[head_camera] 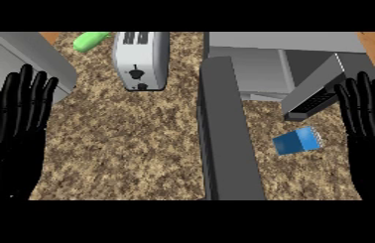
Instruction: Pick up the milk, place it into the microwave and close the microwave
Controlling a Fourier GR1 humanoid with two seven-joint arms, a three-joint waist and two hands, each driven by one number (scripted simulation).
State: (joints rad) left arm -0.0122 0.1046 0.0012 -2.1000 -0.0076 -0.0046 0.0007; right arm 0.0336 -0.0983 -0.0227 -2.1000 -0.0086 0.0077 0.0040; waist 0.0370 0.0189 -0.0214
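A blue milk carton lies on the speckled counter at the right, just below the microwave. The grey microwave stands at the top right with its dark door swung open toward me, reaching down the middle of the view. My right hand rests open at the right edge, fingers up, a little right of the carton and apart from it. At the left edge my left hand is open too, fingers up, far from the carton.
A silver toaster stands at the top middle, left of the open door. A green object lies at the top left beside it. A grey appliance corner fills the upper left.
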